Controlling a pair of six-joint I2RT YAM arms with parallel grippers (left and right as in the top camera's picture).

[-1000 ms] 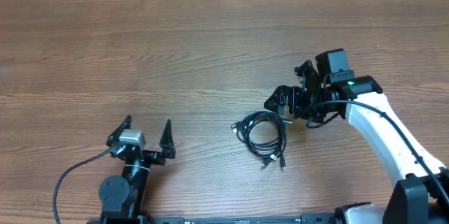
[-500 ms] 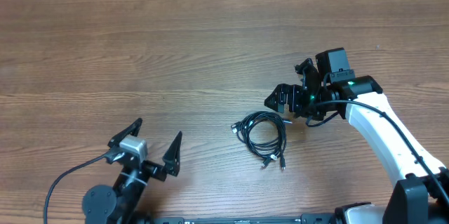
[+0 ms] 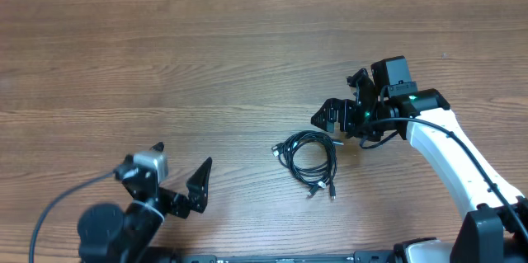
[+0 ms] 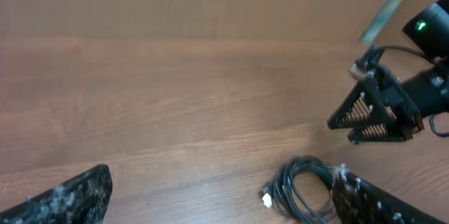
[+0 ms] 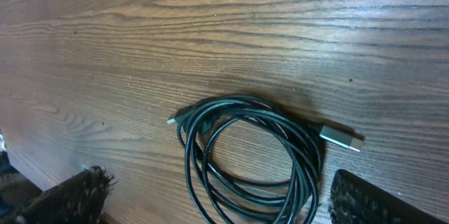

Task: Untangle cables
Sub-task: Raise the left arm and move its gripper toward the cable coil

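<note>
On the table (image 3: pixel 247 49), I see the cables (image 3: pixel 309 157) coiled; right gripper (image 3: pixel 328 119) at their one o'clock, left gripper (image 3: pixel 180 172) at nine o'clock, both with jaws spread wide.

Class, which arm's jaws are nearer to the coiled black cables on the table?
Right. The right arm holds its jaws open just up and right of the cables in the overhead view, not touching them; the left arm has its jaws open far to their left.

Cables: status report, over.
Left pincer open, well clear. Right pincer open, near the cables, not touching. Cables coiled together on table. Nothing blocking.
</note>
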